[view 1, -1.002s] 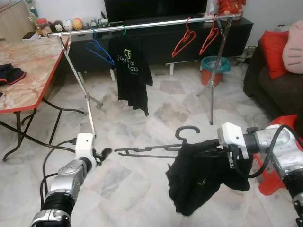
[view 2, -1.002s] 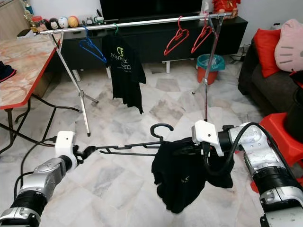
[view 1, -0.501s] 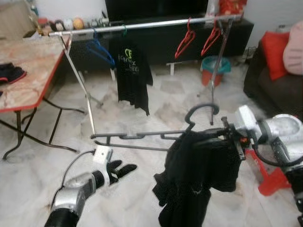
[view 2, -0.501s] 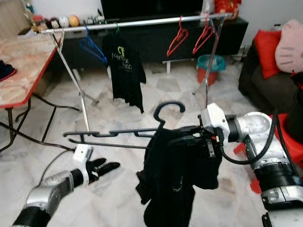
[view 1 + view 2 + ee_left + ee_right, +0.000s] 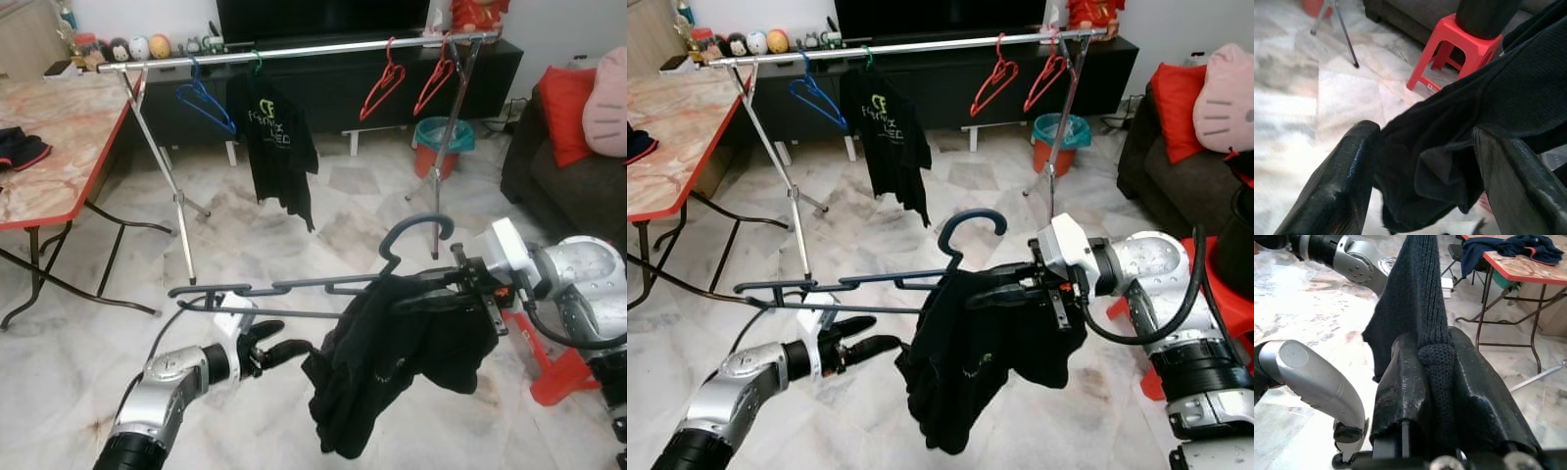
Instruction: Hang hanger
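A: Where is the hanger (image 5: pixel 294 288)?
B: It is in the air above the floor (image 5: pixel 294 235), lying almost level, in front of the rack (image 5: pixel 294 51). A black shirt (image 5: pixel 392 352) hangs from its right half.
A: Which hand holds it?
B: The right hand (image 5: pixel 1004 292) is closed tight on the hanger's right end, with the cloth pinched between its fingers.
A: And the left hand (image 5: pixel 284 340)?
B: It is wide open, just under the hanger's left part, and holds nothing.
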Robot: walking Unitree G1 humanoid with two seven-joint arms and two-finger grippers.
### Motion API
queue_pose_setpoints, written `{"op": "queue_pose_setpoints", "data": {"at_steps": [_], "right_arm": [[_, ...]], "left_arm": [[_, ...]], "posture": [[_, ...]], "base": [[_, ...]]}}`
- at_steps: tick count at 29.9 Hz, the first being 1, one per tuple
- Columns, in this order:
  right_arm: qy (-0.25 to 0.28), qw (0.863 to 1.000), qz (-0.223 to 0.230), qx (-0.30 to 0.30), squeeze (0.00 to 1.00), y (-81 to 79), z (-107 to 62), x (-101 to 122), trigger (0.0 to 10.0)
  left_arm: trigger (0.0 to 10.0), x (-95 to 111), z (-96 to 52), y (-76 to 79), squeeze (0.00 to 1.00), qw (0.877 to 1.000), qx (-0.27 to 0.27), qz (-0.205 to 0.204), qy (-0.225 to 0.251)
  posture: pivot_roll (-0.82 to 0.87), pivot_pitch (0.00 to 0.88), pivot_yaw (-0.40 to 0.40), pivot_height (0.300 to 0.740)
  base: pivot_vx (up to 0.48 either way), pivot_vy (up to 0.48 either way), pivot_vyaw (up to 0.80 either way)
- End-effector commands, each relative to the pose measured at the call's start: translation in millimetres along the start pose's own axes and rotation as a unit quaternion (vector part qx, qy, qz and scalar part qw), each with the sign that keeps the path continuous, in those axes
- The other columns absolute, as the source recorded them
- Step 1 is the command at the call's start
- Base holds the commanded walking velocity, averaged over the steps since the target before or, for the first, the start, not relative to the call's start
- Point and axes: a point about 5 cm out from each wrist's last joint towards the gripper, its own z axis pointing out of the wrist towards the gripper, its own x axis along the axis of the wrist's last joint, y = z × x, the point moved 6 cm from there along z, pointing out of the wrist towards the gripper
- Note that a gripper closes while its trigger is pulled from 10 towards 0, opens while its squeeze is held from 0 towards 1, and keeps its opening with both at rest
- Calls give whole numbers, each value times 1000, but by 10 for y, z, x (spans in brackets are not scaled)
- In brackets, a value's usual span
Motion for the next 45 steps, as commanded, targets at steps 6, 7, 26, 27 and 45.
{"op": "queue_pose_setpoints", "data": {"at_steps": [6, 7, 26, 27, 45], "right_arm": [[2, 1000, -17, 8, 0, 9, 0, 103, 10000], [2, 1000, -17, 8, 0, 9, 0, 103, 10000], [-5, 1000, -13, 16, 0, -10, 31, 78, 10000], [-5, 1000, -13, 17, 0, -11, 33, 78, 10000], [-2, 1000, -17, 24, 0, -16, 70, 116, 10000]], "left_arm": [[10000, 47, -40, -53, 0, 994, -7, 106, -30], [10000, 47, -40, -53, 0, 994, -7, 106, -30], [10000, -176, -195, 228, 1000, 989, -117, 68, -65], [10000, -174, -194, 226, 1000, 989, -117, 68, -64], [10000, -91, 5, 190, 0, 994, -93, 42, -30]], "posture": [[-91, 0, 34, 740], [-91, 0, 34, 740], [-90, 0, 30, 740], [-90, 0, 30, 740], [-100, 0, 28, 740]], "base": [[0, 0, 0], [0, 0, 0], [0, 0, 0], [0, 0, 0], [0, 0, 0]]}}
